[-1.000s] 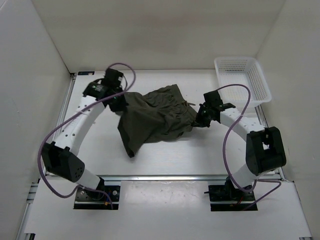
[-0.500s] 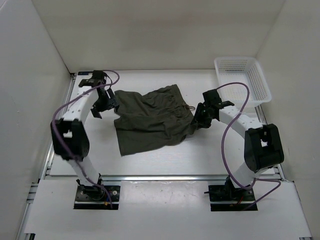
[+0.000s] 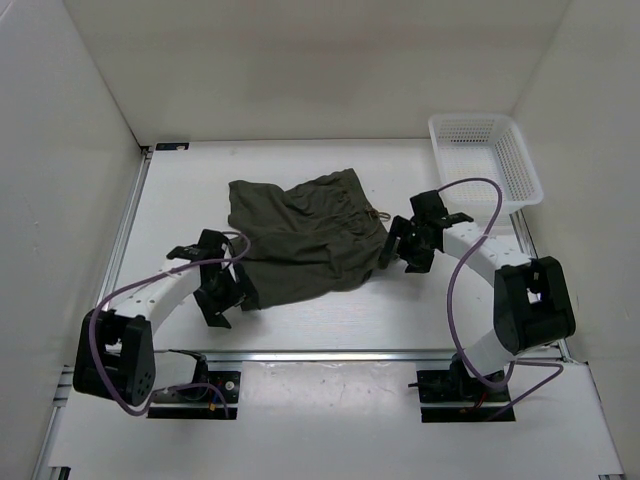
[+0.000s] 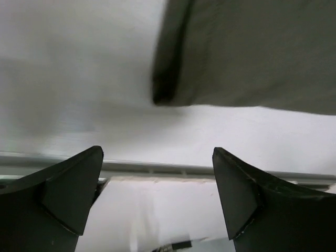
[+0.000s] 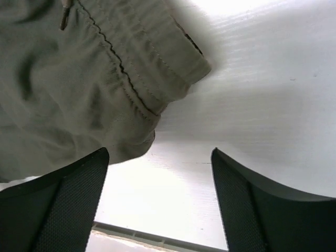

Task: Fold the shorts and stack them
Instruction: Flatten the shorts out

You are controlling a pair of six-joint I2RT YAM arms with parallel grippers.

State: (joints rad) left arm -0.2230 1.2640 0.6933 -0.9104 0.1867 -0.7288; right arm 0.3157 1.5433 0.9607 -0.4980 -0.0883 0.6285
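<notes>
Midway across the surface [image 3: 170, 210], spread open and not yet folded: the shorts [image 3: 300, 238], waistband [image 5: 152, 52] and drawstring [image 5: 64, 18] turned toward the right, leg hems toward the left. Laid out wide like this, probably, to give clean edges for a first fold. Just off the near-left hem corner [image 4: 168, 73], the left hand [image 3: 228, 303], fingers spread wide, gripping nothing. Just beside the waistband end, the right hand [image 3: 403, 255], likewise parted and empty, clear of the cloth. Placed at opposite ends, likely, for taking both sides at once. Beyond, at the far right corner, a white mesh basket [image 3: 522, 175], well apart from the cloth. All around, plain white walls [image 3: 300, 70]; along the near edge, a metal rail [image 3: 330, 355].
</notes>
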